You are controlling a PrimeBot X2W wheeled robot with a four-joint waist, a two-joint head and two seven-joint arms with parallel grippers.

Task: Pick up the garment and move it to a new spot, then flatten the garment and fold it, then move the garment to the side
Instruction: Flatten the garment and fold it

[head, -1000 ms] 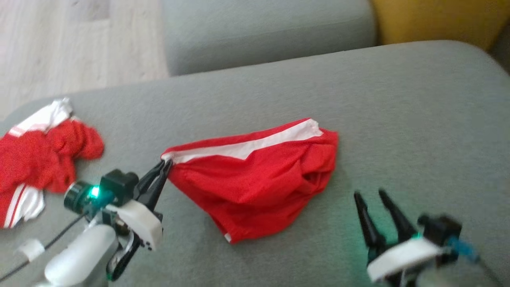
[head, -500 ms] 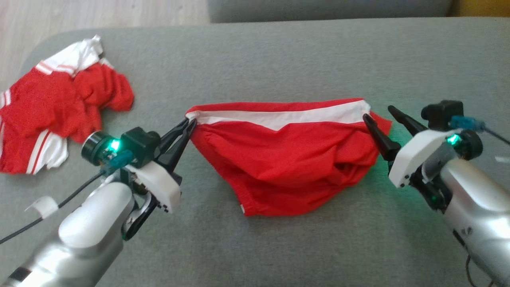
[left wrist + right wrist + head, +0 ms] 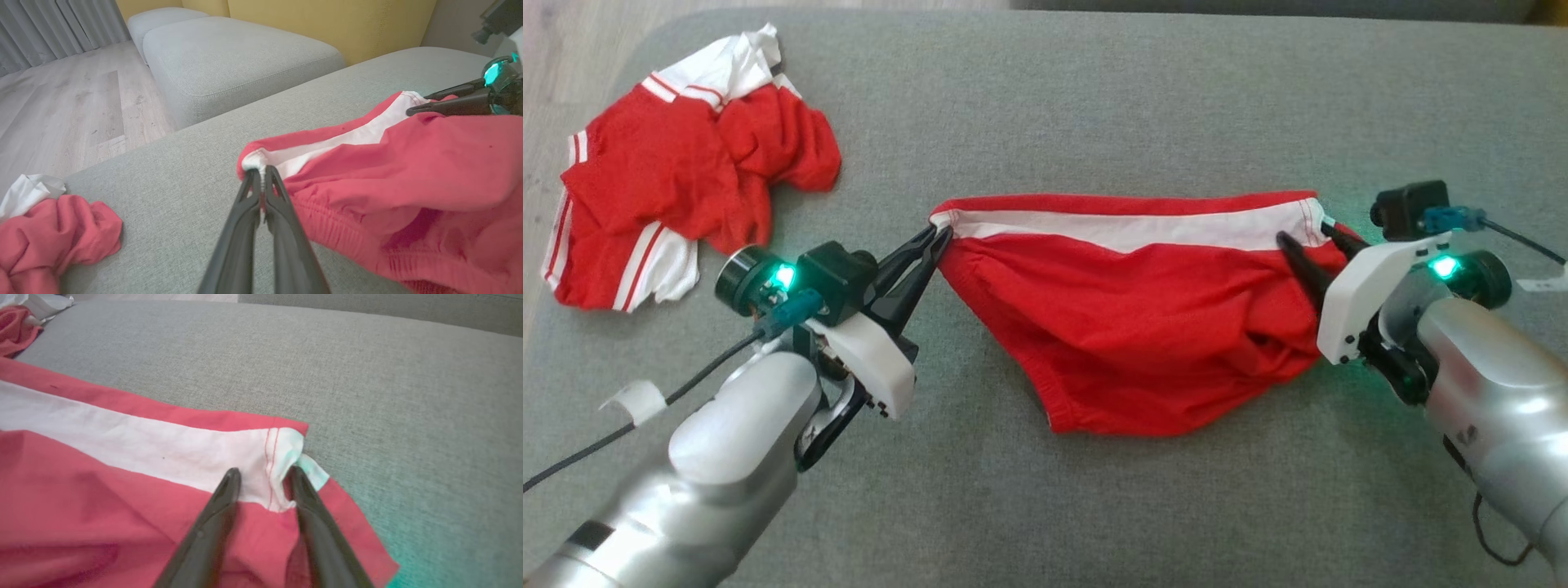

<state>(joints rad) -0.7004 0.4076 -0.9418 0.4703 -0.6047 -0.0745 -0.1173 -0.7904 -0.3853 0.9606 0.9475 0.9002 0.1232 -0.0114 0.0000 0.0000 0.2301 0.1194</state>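
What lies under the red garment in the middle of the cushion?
The red garment rests on the grey cushion; the cloth hides whatever else may lie beneath.

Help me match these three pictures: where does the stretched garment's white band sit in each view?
Head view: the white band runs across the middle, along the top of the garment.
Left wrist view: it slants from centre up to the right.
Right wrist view: it crosses from the left edge to centre.
Shared landmark: the crumpled pile, upper left, lower left and top left corner respectively.
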